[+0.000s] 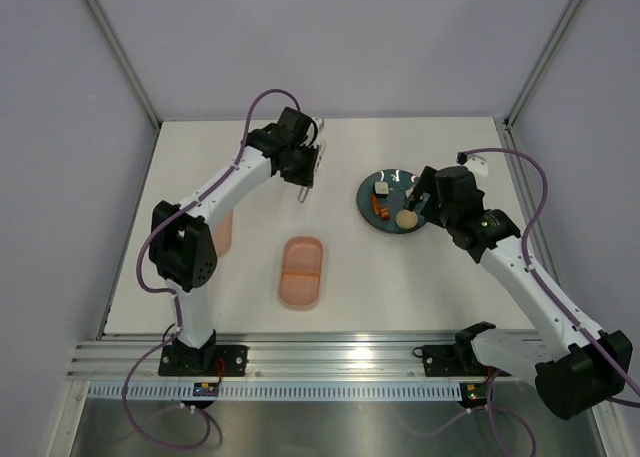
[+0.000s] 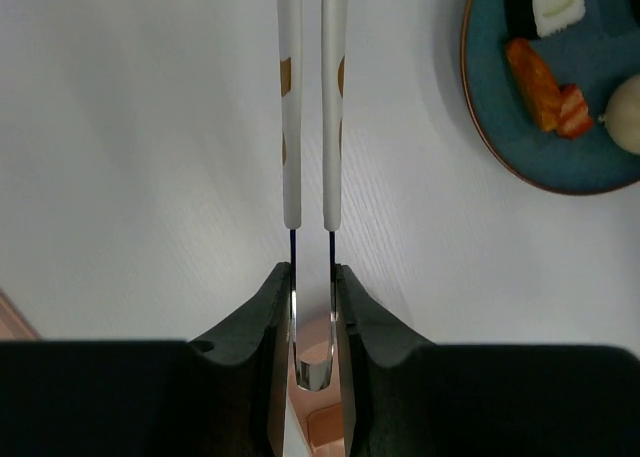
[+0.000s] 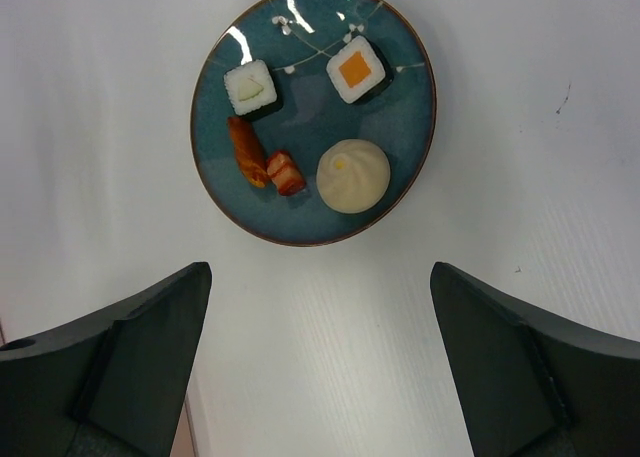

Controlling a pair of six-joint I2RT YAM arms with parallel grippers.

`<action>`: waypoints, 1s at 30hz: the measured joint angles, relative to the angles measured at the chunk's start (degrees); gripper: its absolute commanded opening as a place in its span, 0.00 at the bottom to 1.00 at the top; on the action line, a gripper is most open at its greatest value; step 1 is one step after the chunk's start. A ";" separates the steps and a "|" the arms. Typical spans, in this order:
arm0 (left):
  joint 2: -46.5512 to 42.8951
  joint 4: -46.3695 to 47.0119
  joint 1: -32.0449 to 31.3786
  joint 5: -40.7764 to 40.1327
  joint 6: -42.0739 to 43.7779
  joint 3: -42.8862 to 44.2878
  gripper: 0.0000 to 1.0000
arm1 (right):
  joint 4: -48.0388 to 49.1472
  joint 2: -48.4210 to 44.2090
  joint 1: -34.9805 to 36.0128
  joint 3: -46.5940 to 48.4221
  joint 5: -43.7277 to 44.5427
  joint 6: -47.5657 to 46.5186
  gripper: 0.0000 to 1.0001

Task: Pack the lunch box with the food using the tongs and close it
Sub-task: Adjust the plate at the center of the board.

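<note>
The tongs (image 2: 290, 127) are thin pale metal, and my left gripper (image 2: 312, 277) is shut on their bent end; both arms point away over bare table. In the top view my left gripper (image 1: 305, 172) holds the tongs (image 1: 303, 191) left of the teal plate (image 1: 395, 180). The food lies on the plate (image 3: 310, 212): two white rolls (image 3: 250, 87), orange-red sausage bits (image 3: 248, 152) and a beige bun (image 3: 352, 175). My right gripper (image 3: 320, 267) hangs open just short of the plate, holding nothing. The pink lunch box (image 1: 302, 272) sits open mid-table, both compartments bare.
The pink lid (image 1: 222, 235) lies at the table's left, partly hidden behind my left arm. The plate's edge (image 2: 560, 172) and some food show at the upper right of the left wrist view. Walls close off the table's back and sides.
</note>
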 measured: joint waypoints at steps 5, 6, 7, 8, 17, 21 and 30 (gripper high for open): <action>0.00 -2.08 -4.04 -0.31 0.94 -1.27 0.11 | -0.04 -1.27 0.00 0.00 0.11 0.00 1.00; 0.00 -2.23 -4.70 -0.57 1.01 -1.27 0.18 | -0.07 -1.51 0.00 0.02 0.13 0.00 0.99; 0.00 -2.32 -5.44 -0.85 1.07 -1.27 0.21 | -0.11 -1.70 0.00 0.02 0.13 0.00 0.99; 0.00 -2.36 -5.99 -1.07 1.11 -1.27 0.24 | -0.20 -1.88 0.00 0.02 0.13 0.00 1.00; 0.02 -3.17 -8.24 -1.70 0.87 -1.27 0.33 | -1.11 -3.30 0.00 0.02 0.55 0.26 0.99; 0.02 -3.26 -8.35 -1.84 0.81 -1.27 0.32 | -1.42 -3.50 0.00 0.00 0.55 0.39 0.99; 0.02 -3.28 -9.16 -1.84 0.68 -1.25 0.34 | -2.12 -3.74 0.00 0.00 0.50 0.42 1.00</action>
